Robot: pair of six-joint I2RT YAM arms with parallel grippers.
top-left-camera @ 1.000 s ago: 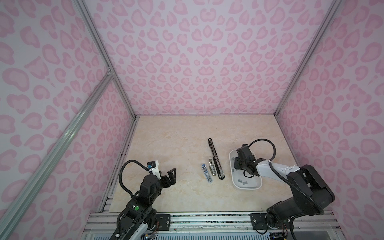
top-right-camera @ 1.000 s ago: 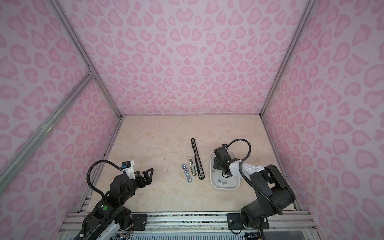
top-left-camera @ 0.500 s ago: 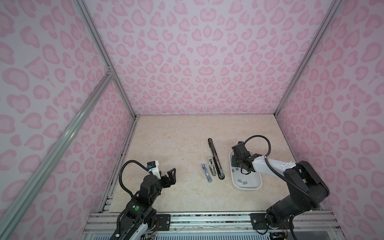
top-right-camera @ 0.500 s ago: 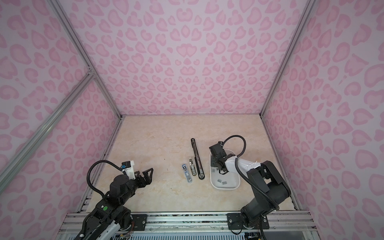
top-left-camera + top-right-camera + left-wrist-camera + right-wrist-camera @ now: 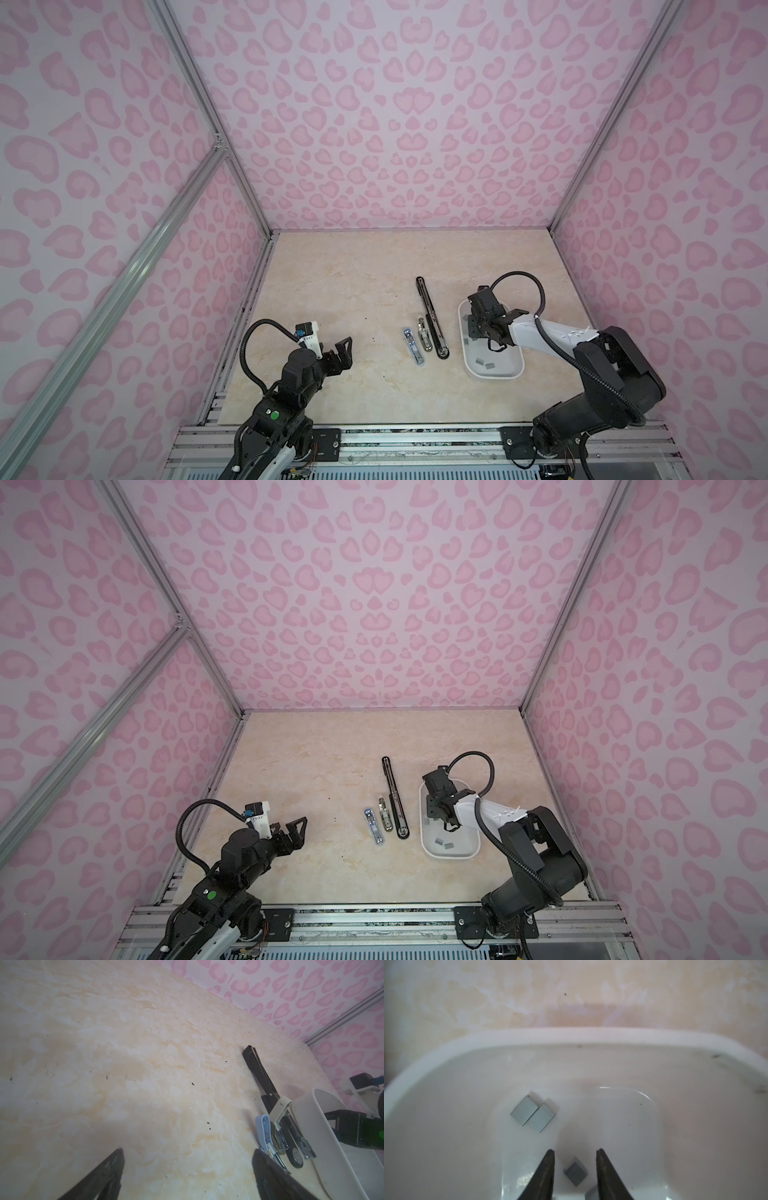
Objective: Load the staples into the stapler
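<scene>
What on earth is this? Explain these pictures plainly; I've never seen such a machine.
Two robot arms stand at the near edge of a table, each ending in a two-fingered gripper. Two pictures look down from above; two come from cameras on the wrists. On the table lie a long black stapler, a small blue stapler and a small cream stapler, beside a white tray of grey staples. The left gripper hangs open above the table. The right gripper is down in the tray, one staple strip showing between its parted jaws, nothing held.
</scene>
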